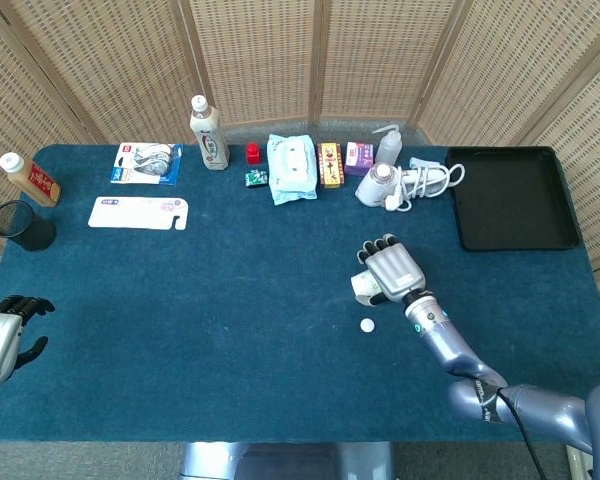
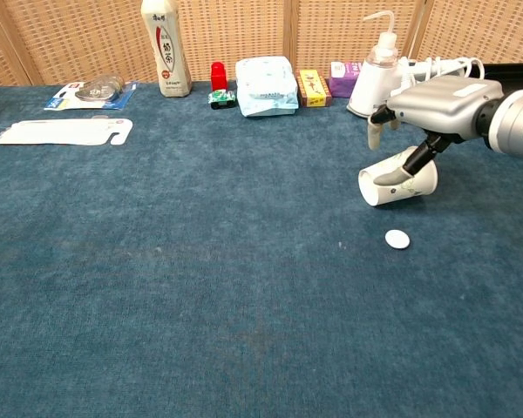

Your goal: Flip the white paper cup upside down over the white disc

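The white paper cup (image 2: 406,186) lies on its side on the blue table, mouth facing left. In the head view only its rim end (image 1: 360,287) shows from under my right hand (image 1: 392,270). That hand (image 2: 436,94) hovers palm-down right over the cup, its thumb lying against the cup's near side and its other fingers spread behind it. The cup still rests on the cloth. A small white disc (image 2: 397,239) lies flat just in front of the cup, seen as the disc (image 1: 367,325) in the head view. My left hand (image 1: 5,335) rests at the table's near left edge, holding nothing.
A black tray (image 1: 510,200) sits at the far right. Along the back stand a bottle (image 1: 209,133), a wipes pack (image 1: 291,168), small boxes, a pump bottle (image 2: 372,78) and a white corded device (image 1: 400,185). A black cup (image 1: 20,225) stands at far left.
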You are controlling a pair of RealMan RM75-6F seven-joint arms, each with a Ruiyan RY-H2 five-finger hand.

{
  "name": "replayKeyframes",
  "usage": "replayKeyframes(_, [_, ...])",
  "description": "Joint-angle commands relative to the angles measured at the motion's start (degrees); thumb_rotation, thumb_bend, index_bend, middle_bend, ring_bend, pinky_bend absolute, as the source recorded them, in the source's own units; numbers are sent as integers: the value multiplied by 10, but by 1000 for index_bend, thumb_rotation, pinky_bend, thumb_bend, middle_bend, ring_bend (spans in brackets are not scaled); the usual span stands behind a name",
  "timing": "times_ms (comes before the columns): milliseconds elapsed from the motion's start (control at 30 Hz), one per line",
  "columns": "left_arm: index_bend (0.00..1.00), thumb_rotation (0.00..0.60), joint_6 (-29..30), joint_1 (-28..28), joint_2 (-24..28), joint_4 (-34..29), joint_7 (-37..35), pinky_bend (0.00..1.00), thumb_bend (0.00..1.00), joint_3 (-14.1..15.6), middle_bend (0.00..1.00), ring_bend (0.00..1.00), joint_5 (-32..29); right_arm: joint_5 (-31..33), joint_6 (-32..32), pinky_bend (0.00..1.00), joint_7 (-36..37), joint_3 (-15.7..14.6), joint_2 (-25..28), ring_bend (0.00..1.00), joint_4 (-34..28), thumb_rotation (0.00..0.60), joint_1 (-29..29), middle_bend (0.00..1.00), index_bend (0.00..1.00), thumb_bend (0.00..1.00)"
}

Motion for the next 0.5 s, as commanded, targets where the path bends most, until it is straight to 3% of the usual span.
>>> replayKeyframes(33, [409,600,0,0,0,-1,0,452,231,0,469,353,1,-11,0,166,3,-6,-5,253,12,305,-3,256,337,273])
replayKeyframes(500, [408,600,-2,2,2,-2,-2,453,231,1,469,354,-1,-47,-4,169,18,-9,-24,261,48,328,-5,264,353,273])
